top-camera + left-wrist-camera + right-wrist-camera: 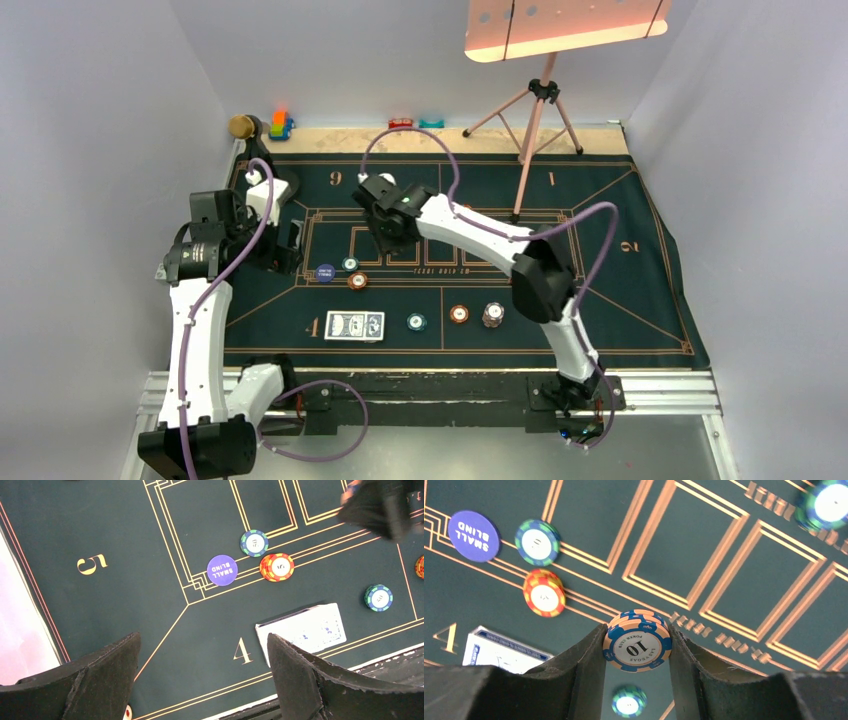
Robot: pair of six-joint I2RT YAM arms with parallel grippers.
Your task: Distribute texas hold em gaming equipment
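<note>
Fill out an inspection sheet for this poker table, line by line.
Surface: dark green gold-lined felt mat, seat numbers printed.
Job's things: blue-backed card deck by the 4; purple round small-blind button; teal chip and orange chip beside it.
Clutter: small coloured toy blocks at the far edge.
Grippers: left gripper open, empty; right gripper shut on peach-and-blue 10 chip.
Cables: purple cables running along both arms.
Surroundings: pink tripod music stand at the back; pale walls.
</note>
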